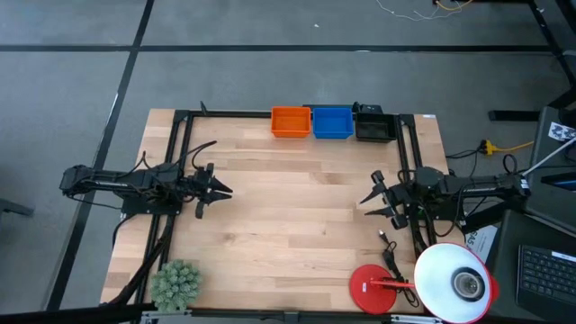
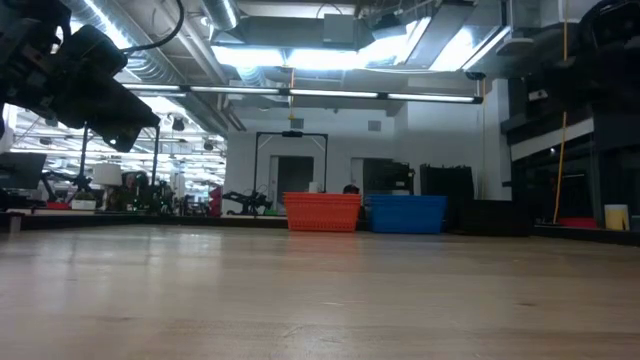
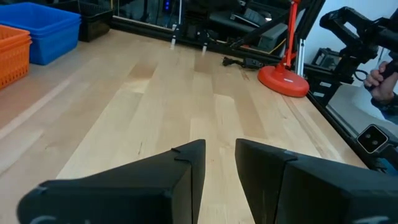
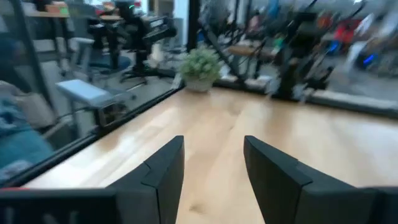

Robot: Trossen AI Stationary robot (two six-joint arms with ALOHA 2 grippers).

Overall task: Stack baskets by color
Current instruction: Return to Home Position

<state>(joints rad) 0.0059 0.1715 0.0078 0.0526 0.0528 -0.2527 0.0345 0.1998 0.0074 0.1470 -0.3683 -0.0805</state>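
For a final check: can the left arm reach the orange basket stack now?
Probably yes: nothing stands on the table between the open left gripper and the orange basket stack.

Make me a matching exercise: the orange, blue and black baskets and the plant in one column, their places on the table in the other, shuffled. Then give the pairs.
1. orange baskets
2. blue baskets
3. black baskets
4. plant

A. middle of the row
B. end of the row on the right gripper side
C. corner of the table on the left gripper side, across from the row
D. end of the row on the left gripper side

Pairs: 1-D, 2-A, 3-B, 4-C
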